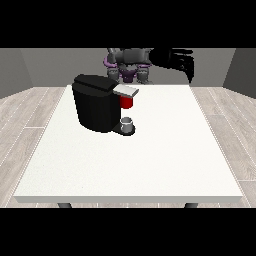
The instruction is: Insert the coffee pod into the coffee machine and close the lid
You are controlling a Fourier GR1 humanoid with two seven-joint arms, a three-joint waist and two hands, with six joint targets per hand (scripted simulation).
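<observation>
White table, perhaps a cup

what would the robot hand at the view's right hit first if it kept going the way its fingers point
Likely nothing: the robot hand is raised, its fingers reaching toward the view's right, away from the coffee machine. Depth is unclear.

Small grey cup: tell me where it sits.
In the front view the small grey cup sits on the coffee machine base, about at the table's centre, under the red part.
</observation>
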